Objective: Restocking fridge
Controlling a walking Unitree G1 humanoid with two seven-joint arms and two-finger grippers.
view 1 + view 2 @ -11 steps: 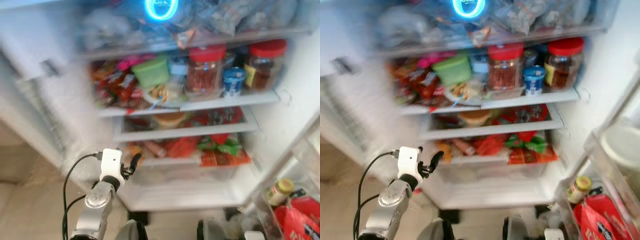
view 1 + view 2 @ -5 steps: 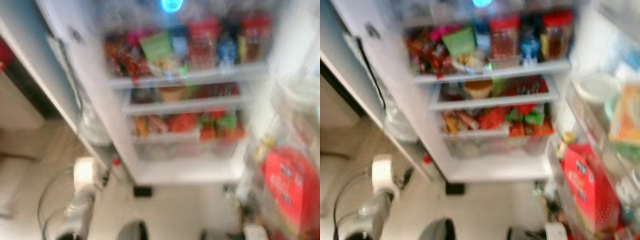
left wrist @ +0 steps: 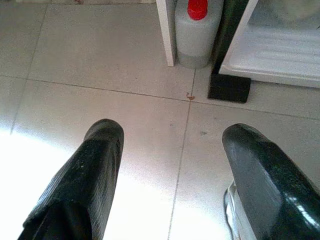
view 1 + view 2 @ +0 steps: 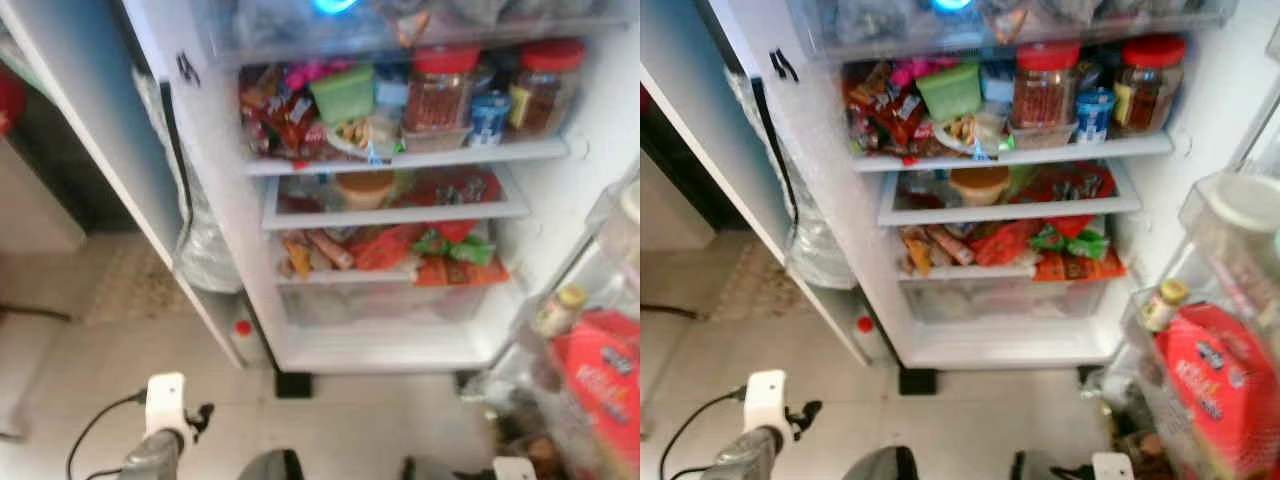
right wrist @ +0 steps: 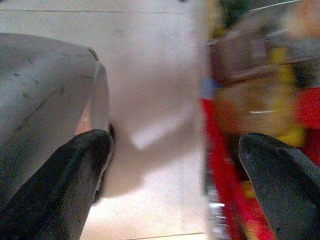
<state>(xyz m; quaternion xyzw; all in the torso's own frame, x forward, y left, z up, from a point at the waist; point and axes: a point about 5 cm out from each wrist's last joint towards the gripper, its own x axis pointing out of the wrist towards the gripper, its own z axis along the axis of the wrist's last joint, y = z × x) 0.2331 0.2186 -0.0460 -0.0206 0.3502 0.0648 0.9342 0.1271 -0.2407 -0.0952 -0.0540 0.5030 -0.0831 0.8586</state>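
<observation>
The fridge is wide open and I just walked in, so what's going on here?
The robot stands before the open fridge, whose shelves are packed with jars and packets. Neither gripper holds anything. The left gripper hangs open over the tiled floor, near a red-capped jug beside the fridge. The right gripper is open, low by the door shelves.

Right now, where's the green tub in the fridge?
In the head views, the green tub sits left of centre on the packed shelf, between the red snack packets and the red-lidded jar.
</observation>
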